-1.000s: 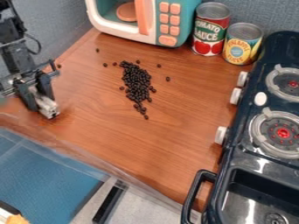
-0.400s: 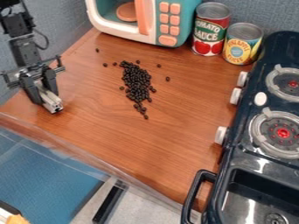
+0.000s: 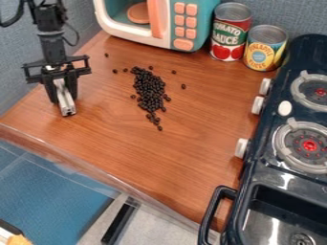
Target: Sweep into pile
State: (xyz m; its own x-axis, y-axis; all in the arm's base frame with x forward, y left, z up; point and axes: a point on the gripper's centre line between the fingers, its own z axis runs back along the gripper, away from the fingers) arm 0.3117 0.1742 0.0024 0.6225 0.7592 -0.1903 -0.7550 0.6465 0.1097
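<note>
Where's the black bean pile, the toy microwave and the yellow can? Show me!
Black bean pile (image 3: pixel 149 90), camera view: its thick middle.
Toy microwave (image 3: pixel 156 20), camera view: its orange door strip.
Yellow can (image 3: pixel 264 48), camera view: its side.

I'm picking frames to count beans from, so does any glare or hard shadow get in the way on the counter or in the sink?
Camera view: soft sheen on the wooden counter, no hard shadow across the beans; bright glare streak in the dark sink, away from them.
</note>
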